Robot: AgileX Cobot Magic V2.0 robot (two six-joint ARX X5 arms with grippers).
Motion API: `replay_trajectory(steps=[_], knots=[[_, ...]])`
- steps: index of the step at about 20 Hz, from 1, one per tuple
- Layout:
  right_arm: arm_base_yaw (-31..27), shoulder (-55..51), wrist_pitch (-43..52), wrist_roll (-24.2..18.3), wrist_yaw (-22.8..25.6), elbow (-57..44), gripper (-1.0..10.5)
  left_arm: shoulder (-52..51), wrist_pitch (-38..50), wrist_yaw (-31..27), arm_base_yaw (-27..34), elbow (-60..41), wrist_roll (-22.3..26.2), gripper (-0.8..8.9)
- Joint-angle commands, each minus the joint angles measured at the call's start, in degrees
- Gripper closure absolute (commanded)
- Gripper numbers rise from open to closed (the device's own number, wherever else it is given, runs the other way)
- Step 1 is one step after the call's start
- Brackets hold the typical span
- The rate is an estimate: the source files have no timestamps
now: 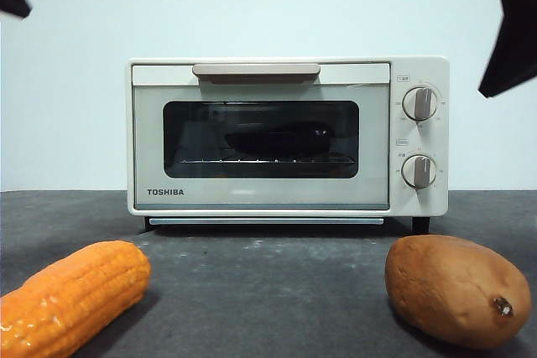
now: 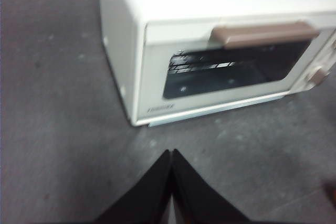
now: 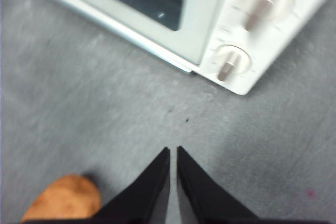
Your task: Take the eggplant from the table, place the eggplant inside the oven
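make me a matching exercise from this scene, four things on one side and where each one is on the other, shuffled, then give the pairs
Things:
1. eggplant
2. corn cob
3. sweet potato
4. oven

Places:
A. on the table, front view's near right
B. on the wire rack behind the glass door
C. at the back of the table, door shut
D. on the table, front view's near left

Pairs: 1-B, 2-D, 3-A, 4-C

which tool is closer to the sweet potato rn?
Right. The right tool hangs over the table with the sweet potato just beside it; the left tool is above the table before the oven's far end.
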Motion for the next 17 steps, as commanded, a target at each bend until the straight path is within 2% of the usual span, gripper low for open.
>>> replay_trajectory(steps=[1, 4, 7, 17], knots=[[-2.64, -4.33, 6.67, 3.65, -2.6, -4.37, 9.4, -5.84, 1.86, -1.9, -0.33, -5.4, -3.72, 8.09], [-5.57, -12.15, 14.03, 3.67, -6.62, -10.43, 9.4, -13.33, 3.17, -2.14, -0.35, -11.43, -7.5, 8.09], [-5.92, -16.85, 14.32, 3.67, -6.12, -12.74, 9.4, -16.22, 0.59, -2.1, -0.33, -12.63, -10.23, 8.09], [-5.92, -19.15, 14.43, 3.56, -6.1, -12.72, 9.4, -16.13, 0.81, -2.1, -0.33, -12.61, -10.25, 8.09]])
